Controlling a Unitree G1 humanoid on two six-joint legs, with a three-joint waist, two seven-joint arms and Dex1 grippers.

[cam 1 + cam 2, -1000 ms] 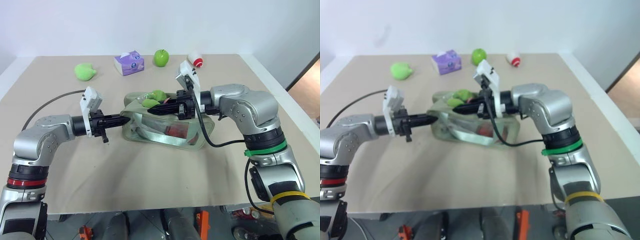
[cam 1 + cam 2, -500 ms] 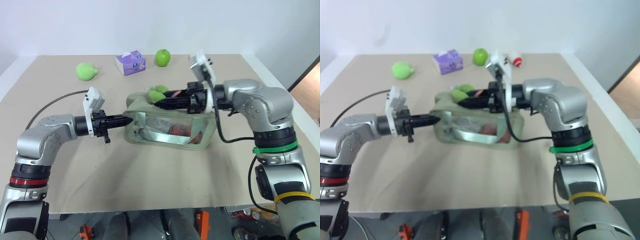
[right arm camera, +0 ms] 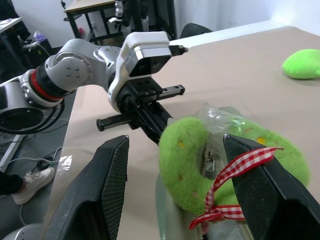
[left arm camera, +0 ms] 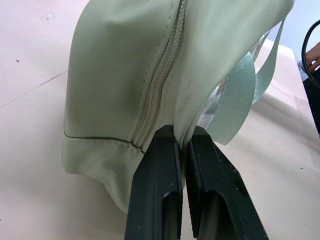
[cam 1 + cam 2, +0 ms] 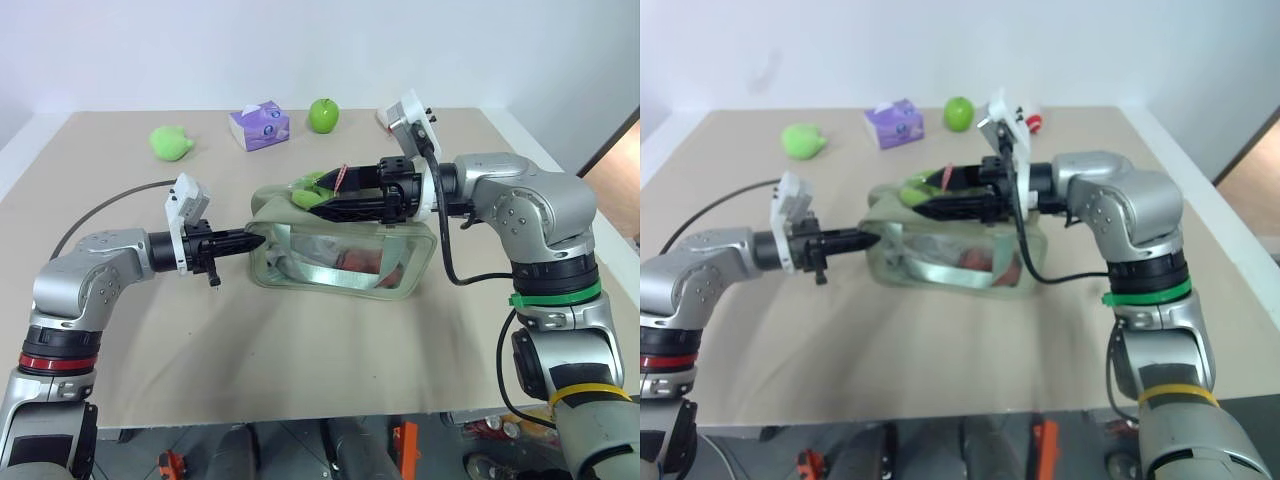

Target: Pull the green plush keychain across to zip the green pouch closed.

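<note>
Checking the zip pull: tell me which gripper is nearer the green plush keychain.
Right. The right gripper is open with the green plush keychain between its fingers; the left gripper is shut on the green pouch at its left end.

No legible text or labels.

Beige table [image 5: 300, 350], green pouch [image 5: 340, 262], purple tissue box [image 5: 259, 124], green apple [image 5: 322, 115], lime plush blob [image 5: 171, 142]

silver arms, black cables, green band
</note>
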